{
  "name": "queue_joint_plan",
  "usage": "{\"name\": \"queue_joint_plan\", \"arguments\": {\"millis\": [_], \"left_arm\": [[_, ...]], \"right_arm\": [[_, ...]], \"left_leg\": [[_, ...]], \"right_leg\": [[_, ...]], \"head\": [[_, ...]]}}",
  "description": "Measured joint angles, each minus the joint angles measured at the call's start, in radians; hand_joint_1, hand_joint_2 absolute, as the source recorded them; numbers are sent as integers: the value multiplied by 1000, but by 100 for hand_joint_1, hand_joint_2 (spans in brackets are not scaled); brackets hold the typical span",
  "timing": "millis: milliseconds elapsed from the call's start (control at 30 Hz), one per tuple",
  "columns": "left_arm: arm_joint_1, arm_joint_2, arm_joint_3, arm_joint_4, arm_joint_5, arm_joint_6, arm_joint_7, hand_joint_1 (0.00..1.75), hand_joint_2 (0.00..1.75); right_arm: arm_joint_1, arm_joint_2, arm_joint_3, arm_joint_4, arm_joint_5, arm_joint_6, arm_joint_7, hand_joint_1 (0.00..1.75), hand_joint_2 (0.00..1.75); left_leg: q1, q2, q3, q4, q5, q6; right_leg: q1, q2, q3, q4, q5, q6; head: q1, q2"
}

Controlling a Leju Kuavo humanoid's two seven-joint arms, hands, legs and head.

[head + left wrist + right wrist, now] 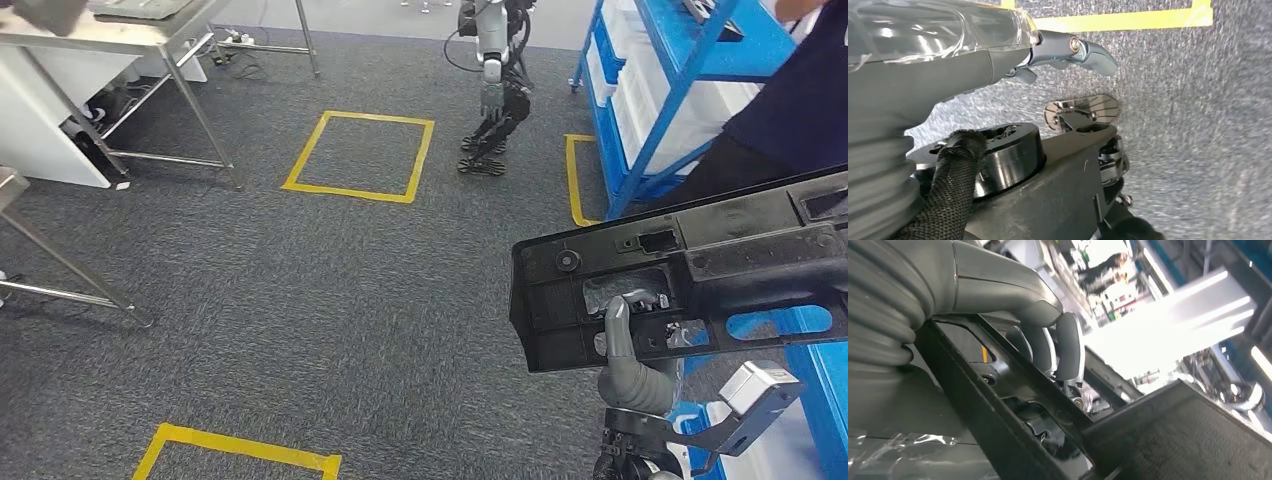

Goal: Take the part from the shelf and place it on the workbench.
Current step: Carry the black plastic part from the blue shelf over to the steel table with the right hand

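right hand (pixel 640 345) grips black part (pixel 690 270), long axis near level; left hand (pixel 1068 50) apparently empty, spread unclear.

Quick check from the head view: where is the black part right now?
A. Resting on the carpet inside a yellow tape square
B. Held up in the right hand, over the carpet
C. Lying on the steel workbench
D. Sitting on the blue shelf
B. The right hand grips the black part through an opening and holds it in the air beside the blue shelf, with the steel workbench far off across the carpet.
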Motion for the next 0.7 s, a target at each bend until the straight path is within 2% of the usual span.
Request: {"name": "queue_joint_plan", "arguments": {"millis": [33, 67, 100, 167, 200, 233, 300, 333, 367, 400, 433, 467, 500, 533, 567, 600, 667, 700], "left_arm": [[-1, 0, 0, 0, 0, -1, 1, 0, 175], [-2, 0, 0, 0, 1, -2, 1, 0, 175], [-3, 1, 0, 0, 1, -2, 1, 0, 175], [-1, 2, 0, 0, 2, -3, 2, 0, 175], [0, 2, 0, 0, 2, -4, 2, 0, 175], [0, 2, 0, 0, 4, -5, 1, 0, 175], [-1, 2, 0, 0, 7, -6, 1, 0, 175], [-1, 2, 0, 0, 9, -6, 1, 0, 175], [-1, 2, 0, 0, 11, -7, 1, 0, 175], [0, 2, 0, 0, 12, -7, 1, 0, 175], [0, 2, 0, 0, 13, -8, 1, 0, 175], [0, 2, 0, 0, 14, -8, 2, 0, 175], [1, 2, 0, 0, 14, -8, 2, 0, 175], [1, 2, 0, 0, 15, -8, 2, 0, 175], [2, 2, 0, 0, 15, -8, 3, 0, 175], [3, 3, 0, 0, 15, -8, 3, 0, 175], [4, 4, 0, 0, 15, -8, 4, 0, 175], [5, 4, 0, 0, 15, -8, 4, 0, 175]], "right_arm": [[0, 0, -2, 0, -3, 0, -3, 175, 175], [1, 0, -5, 1, -6, 0, -5, 175, 175], [2, 0, -7, 1, -8, 1, -7, 175, 175], [1, 0, -11, 1, -11, 2, -9, 175, 175], [1, 0, -12, 1, -13, 2, -10, 175, 175], [2, 0, -13, 1, -15, 2, -12, 175, 175], [5, 0, -17, 1, -19, 3, -16, 175, 175], [7, 0, -19, 1, -21, 3, -18, 175, 175], [9, 0, -21, 1, -24, 3, -20, 175, 175], [9, 0, -22, 1, -27, 3, -21, 175, 175], [9, 0, -23, 1, -30, 3, -22, 175, 175], [9, 0, -24, 1, -33, 3, -23, 175, 175], [9, 1, -26, 1, -36, 3, -24, 175, 175], [9, 1, -27, 1, -37, 3, -25, 175, 175], [9, 1, -28, 1, -38, 3, -25, 175, 175], [9, 1, -29, 1, -39, 3, -26, 175, 175], [8, 1, -30, 1, -40, 3, -27, 175, 175], [8, 1, -32, 1, -41, 3, -27, 175, 175]], "left_leg": [[1, -15, 0, 8, -8, -6], [1, -27, -3, 15, -14, -12], [2, -37, -9, 19, -18, -16], [6, -48, -16, 23, -22, -22], [6, -33, -20, 33, -28, -26], [6, -6, -33, 63, -42, -31], [7, 59, -94, 182, -92, -43], [10, 75, -136, 257, -119, -46], [12, 82, -173, 316, -134, -47], [14, 85, -194, 343, -133, -47], [14, 88, -194, 327, -112, -45], [13, 95, -172, 272, -76, -40], [8, 115, -135, 192, -36, -33], [2, 138, -100, 122, -8, -26], [-5, 156, -76, 71, 8, -20], [-11, 167, -65, 45, 12, -16], [-15, 148, -65, 36, 10, -13], [-14, 135, -61, 31, 12, -11]], "right_leg": [[-4, 19, 22, -61, 30, 0], [-5, 34, 37, -100, 44, -2], [-5, 42, 42, -115, 45, -7], [0, 21, 42, -117, 43, -23], [1, 10, 45, -118, 42, -29], [1, -1, 48, -119, 41, -36], [4, -25, 56, -119, 34, -45], [6, -39, 59, -119, 31, -47], [8, -52, 63, -119, 26, -48], [9, -65, 67, -119, 22, -49], [10, -79, 74, -119, 17, -48], [11, -92, 81, -120, 11, -47], [11, -104, 90, -120, 5, -45], [13, -115, 99, -120, -1, -42], [14, -124, 105, -121, -7, -37], [15, -133, 110, -123, -11, -32], [14, -152, 115, -128, -18, -22], [13, -147, 118, -125, -24, -17]], "head": [[1, 0], [1, 0], [2, 0], [2, 0], [1, 0], [0, 0], [-3, 0], [-3, 0], [-3, 0], [-3, 0], [-3, 0], [-3, 0], [-3, 0], [-3, 0], [-3, 0], [-3, 0], [-3, 0], [-2, 0]]}}
